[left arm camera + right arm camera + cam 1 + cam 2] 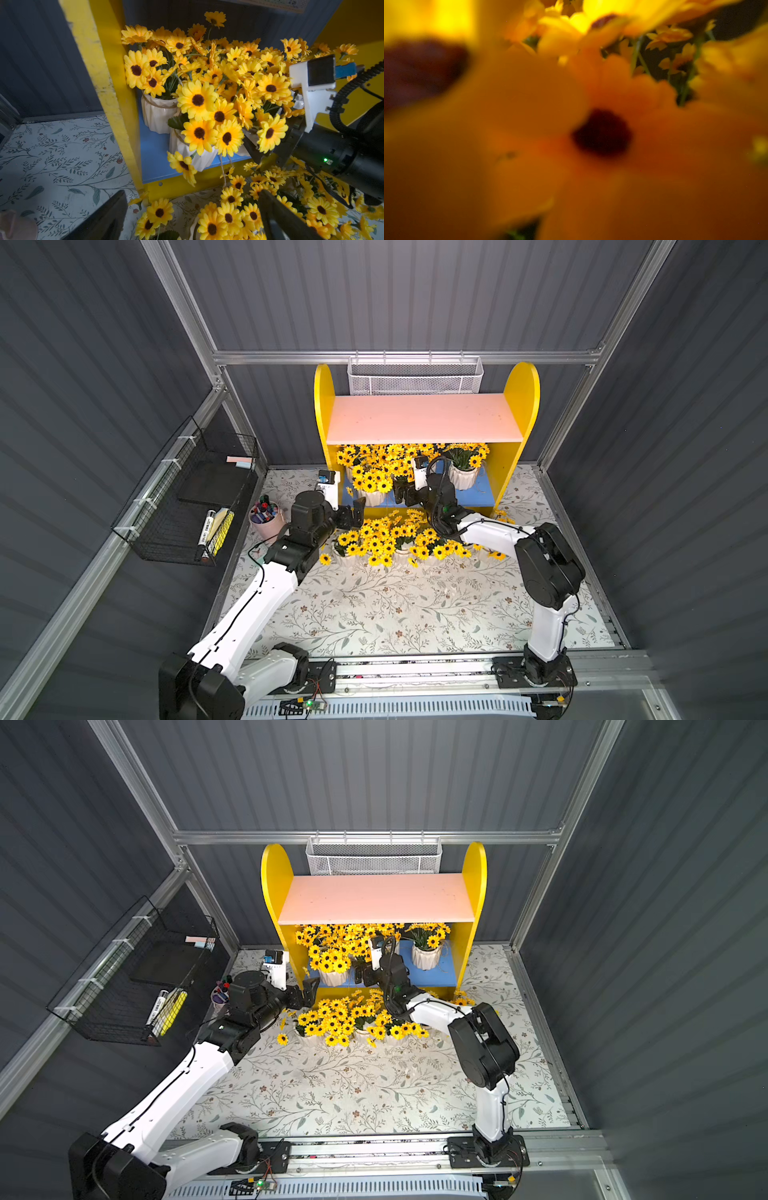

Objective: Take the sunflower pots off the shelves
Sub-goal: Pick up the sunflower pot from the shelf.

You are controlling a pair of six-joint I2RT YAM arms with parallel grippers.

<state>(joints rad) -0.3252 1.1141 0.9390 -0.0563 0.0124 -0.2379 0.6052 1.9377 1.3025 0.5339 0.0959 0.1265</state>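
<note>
The shelves point(419, 418) are a yellow unit; the pink upper board is bare and the blue lower board point(153, 153) carries sunflower pots point(371, 497) point(463, 477). More sunflower pots point(395, 539) crowd the floor just in front. My left gripper point(356, 512) point(191, 216) hovers open over the floor at the shelf's left front corner, with only floor flowers below it. My right gripper point(400, 494) point(270, 143) reaches into the lower shelf among the blooms, jaws wide apart with a flower head between them. A blurred sunflower point(602, 133) fills the right wrist view.
A pink cup of markers point(266, 518) stands left of my left arm. A black wire rack point(187, 497) hangs on the left wall and a white mesh basket point(415, 377) behind the shelves. The floral mat point(415, 605) stretches toward the arm bases.
</note>
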